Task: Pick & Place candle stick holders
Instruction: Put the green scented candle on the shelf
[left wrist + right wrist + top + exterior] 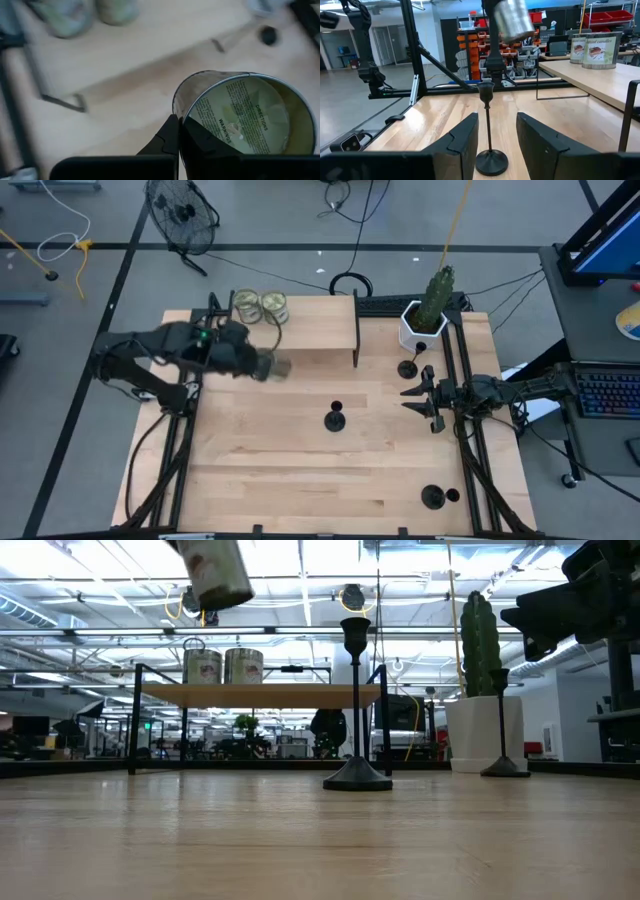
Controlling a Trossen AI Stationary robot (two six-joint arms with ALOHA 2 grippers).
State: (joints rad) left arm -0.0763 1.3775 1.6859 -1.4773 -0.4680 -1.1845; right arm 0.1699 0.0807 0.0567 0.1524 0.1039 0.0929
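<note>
Candle stick holders are what I must move, and I can see three of them on my desk (pixel 250 460). Going from left to right, my left gripper (pixel 262 366) comes first. It is up in the air near the little shelf (pixel 300 330), and its fingers are squeezed tight on the rim of a metal tin (pixel 245 112). Two more tins (pixel 260 305) stand on that shelf. So my left arm is busy with a tin, not with a holder.

Next comes the middle holder (pixel 335 420). It stands straight up on its round foot, out in the open, with its thin stem pointing at the ceiling.

Then comes my right gripper (pixel 412 398). Its fingers (pixel 462 137) are apart with nothing between them, and it is low over the desk, pointing right at the middle holder. That holder sits straight ahead of the gap, so I think my right arm should slide forward until the stem is between the fingers, then close.

Another holder (pixel 407 369) stands beside the white plant pot (pixel 420 330), just behind my right gripper. The last holder (pixel 433 498) is at the front right edge.
</note>
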